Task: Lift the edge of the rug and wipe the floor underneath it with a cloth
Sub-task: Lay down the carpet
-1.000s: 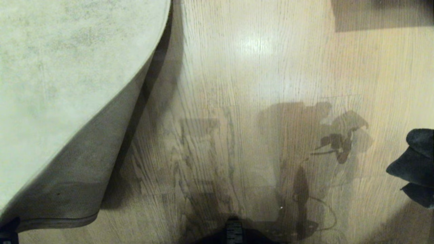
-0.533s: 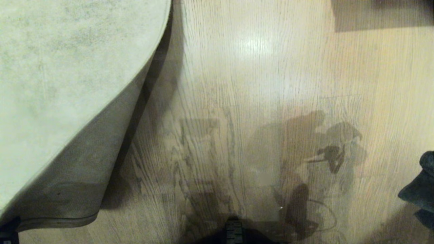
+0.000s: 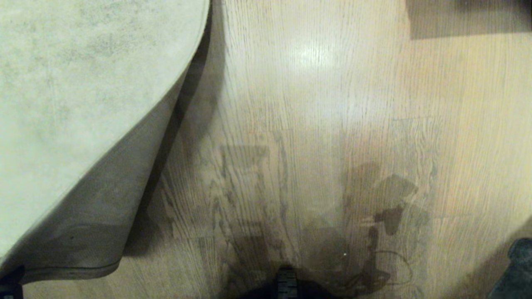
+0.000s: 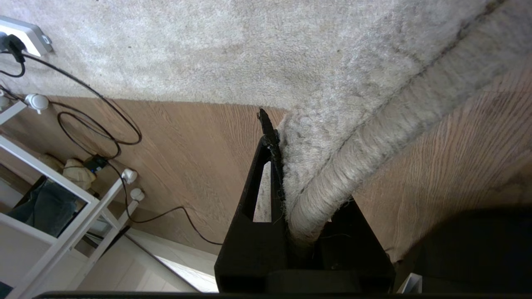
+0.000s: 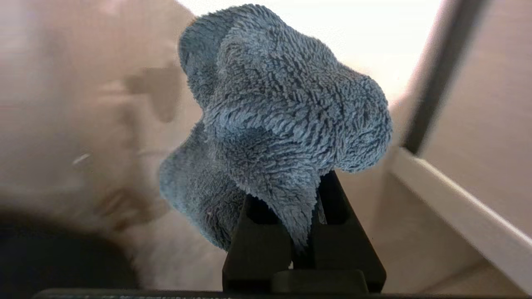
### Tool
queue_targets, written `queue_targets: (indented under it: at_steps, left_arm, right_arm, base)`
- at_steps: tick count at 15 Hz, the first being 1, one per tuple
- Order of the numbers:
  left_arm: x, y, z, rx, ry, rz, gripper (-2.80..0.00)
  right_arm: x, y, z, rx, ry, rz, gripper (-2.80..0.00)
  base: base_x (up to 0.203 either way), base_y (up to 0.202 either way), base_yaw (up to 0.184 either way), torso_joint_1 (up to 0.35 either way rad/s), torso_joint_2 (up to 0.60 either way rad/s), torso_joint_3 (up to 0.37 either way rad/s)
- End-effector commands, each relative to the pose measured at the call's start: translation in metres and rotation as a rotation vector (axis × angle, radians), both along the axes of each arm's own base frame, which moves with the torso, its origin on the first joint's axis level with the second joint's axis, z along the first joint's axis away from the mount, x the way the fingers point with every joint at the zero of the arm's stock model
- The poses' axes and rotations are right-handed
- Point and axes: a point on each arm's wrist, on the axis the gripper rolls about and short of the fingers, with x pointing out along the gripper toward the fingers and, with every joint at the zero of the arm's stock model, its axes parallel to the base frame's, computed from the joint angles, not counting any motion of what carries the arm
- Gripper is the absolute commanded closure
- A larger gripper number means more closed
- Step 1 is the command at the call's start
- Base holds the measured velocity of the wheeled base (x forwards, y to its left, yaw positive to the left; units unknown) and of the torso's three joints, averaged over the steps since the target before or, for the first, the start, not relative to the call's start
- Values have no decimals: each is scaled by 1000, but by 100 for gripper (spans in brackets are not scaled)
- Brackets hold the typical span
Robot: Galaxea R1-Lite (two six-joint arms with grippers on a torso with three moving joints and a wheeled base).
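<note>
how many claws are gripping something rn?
2. The left claw is shut on the rug edge, holding it raised off the floor. The right claw is shut on the cloth, at the head view's lower right corner.

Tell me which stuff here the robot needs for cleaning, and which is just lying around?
For the job:
- rug edge, pinched up by the left claw
- cloth, held in the right claw
- floor to wipe

Just lying about:
- power strip
- black cable
- white shelf
</note>
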Motion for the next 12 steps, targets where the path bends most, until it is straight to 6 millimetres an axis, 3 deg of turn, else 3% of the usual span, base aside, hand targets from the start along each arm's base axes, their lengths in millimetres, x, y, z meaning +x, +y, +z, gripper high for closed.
queue_targets:
  at_steps: [1,12]
  left_arm:
    - [0,0,0,3,-2,-2,0]
    - [-3,-2,0,10,-9,0,0]
  right_arm:
    - [-20,1,-16,-3,29,69,0]
    - [-21,1,-11,126,-31,89,0]
  base:
    - [0,0,0,0,0,0]
    - [0,0,0,0,0,0]
